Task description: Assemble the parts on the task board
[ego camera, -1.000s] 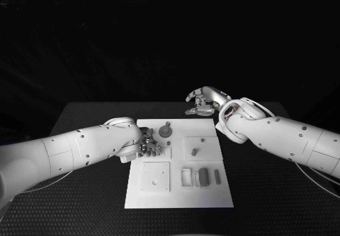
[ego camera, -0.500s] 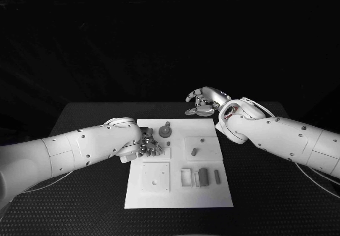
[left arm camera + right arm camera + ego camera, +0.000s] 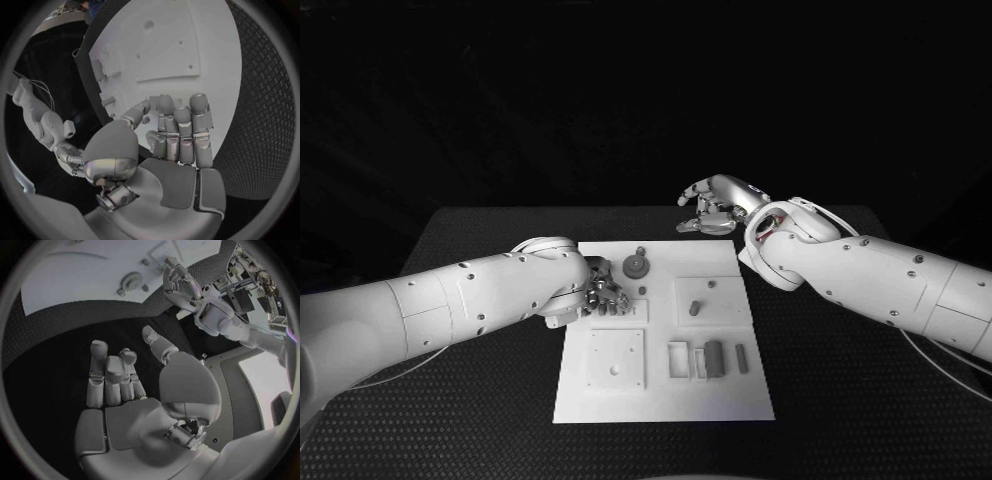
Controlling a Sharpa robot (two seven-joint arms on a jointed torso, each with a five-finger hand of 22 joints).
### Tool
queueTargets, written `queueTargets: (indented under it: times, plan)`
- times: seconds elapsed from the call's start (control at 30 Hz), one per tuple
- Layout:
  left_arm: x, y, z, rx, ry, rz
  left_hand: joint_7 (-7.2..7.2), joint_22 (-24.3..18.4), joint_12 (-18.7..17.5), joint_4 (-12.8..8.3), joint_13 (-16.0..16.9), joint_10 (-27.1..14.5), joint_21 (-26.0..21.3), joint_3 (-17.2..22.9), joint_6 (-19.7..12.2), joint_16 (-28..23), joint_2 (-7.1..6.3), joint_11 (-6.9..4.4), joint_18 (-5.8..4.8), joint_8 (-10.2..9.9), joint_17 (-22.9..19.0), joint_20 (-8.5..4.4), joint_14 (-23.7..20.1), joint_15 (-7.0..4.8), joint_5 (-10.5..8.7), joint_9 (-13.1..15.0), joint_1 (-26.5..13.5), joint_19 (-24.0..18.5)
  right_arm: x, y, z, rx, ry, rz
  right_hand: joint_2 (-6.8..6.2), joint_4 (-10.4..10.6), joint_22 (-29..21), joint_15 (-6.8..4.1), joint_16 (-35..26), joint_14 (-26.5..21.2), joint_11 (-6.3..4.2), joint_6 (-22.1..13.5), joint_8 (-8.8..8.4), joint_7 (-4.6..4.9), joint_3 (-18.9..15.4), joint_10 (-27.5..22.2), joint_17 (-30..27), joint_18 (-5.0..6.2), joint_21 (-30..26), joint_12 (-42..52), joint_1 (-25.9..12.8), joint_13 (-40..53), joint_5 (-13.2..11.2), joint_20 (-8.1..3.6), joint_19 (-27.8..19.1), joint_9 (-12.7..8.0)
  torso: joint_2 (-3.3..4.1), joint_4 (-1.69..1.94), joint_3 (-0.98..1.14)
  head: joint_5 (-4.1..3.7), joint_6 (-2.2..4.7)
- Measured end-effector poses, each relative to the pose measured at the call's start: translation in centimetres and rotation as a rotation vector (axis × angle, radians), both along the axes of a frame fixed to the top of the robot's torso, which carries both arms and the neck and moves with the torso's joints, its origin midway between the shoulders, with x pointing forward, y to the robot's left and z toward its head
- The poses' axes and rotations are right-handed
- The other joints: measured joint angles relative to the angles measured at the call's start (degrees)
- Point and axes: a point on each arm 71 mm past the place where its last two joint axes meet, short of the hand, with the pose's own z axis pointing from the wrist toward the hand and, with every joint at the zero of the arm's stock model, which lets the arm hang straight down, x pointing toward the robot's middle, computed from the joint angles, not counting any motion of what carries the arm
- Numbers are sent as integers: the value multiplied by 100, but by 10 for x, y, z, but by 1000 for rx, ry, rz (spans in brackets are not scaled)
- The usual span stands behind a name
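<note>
1. Task board lying flat mid-worktop, long sides running toward the far edge.
2. Grey parts on it: round geared piece near the far-left corner, upright blocks toward the near-right.
3. Left hand at the board's left edge, fingers side by side, slightly bent, gripping nothing.
4. Right hand raised beyond the board's far-right corner, fingers loosely curled, empty.

From the head camera I look steeply down on the task board. My left wrist camera sits close behind the left hand, facing that board; the right wrist camera views it from farther off, past the right hand.
</note>
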Motion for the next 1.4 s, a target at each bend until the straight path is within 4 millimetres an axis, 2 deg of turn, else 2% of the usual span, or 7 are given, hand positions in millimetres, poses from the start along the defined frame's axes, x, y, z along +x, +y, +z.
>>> queueTargets:
  times: [0.23, 0.9, 1.4]
  plan:
    - [0, 0, 0, 1, -5, -3, 20, 0, 27, -14, -13, -12, -22, 47, -24, 32, 16, -12, 0, -39, -45, 1, -24, -16, -254, 54, -16, -1, 0, 0, 0, 0, 0, 0, 0, 0, 0, 0, 0, 0, 0, 0, 0, 0, 0, 0, 0, 0, 0, 0, 0, -5, 0, 0, 0, 0, 0, 1, -1, -3, -4]
    - [0, 7, -1, -36, 14, 20, 11, -2, 26, -41, -20, -32, -23, 121, -55, 32, 25, 9, 0, -73, -75, 12, -72, -8, -330, 80, -25, -10, 1, -1, -2, -3, 5, -3, 0, 0, 0, 0, 0, 0, 0, 4, 0, -4, 0, 0, -5, 0, 0, 0, 0, -12, 0, 1, -1, 0, -1, 7, -9, -13, -4]
    - [1, 11, -1, -60, 30, 46, 36, -2, 26, -55, -25, -31, -23, 135, -51, 53, 23, 9, 0, -126, -80, 23, -85, -18, -365, 109, -23, -19, 1, -2, -3, -5, 9, -4, 0, 0, 0, 0, 0, 0, 0, 10, 0, -10, 0, 1, -4, 1, 0, 0, 0, -16, 0, 9, -9, 0, -3, 6, -7, -6, -12]
